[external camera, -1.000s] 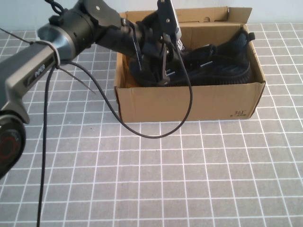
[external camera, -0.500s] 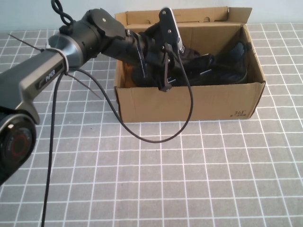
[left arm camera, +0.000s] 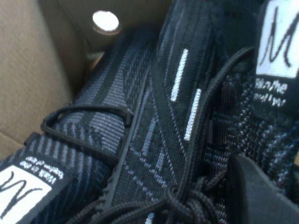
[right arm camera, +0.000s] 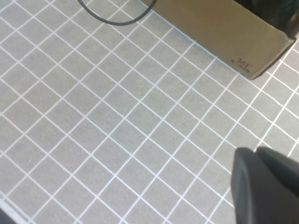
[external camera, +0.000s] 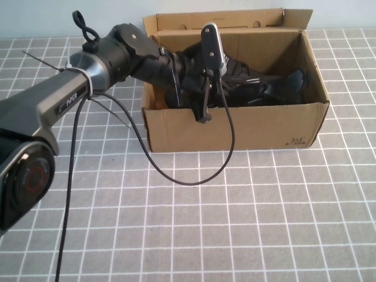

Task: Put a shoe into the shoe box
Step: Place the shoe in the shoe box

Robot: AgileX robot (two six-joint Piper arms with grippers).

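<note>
The brown cardboard shoe box (external camera: 235,126) stands open at the back of the table, its lid flap (external camera: 235,20) upright behind it. My left arm reaches in from the left, and my left gripper (external camera: 235,82) is at the box's front rim, shut on the shoe (external camera: 258,88). In the left wrist view the shoe (left arm camera: 177,116) is black knit with white dashes and fills the picture. One finger (left arm camera: 254,186) presses beside its laces. A twin shoe (left arm camera: 70,140) lies alongside. My right gripper (right arm camera: 261,161) is shut and empty above the table in front of the box (right arm camera: 224,32).
A black cable (external camera: 176,173) hangs from the left arm and loops onto the grey tiled table (external camera: 235,223) in front of the box. The box's front wall has small dark print (external camera: 296,141) near its right corner.
My left gripper has moved down with the shoe. The shoe has sunk a little lower. The right gripper has not visibly moved.
</note>
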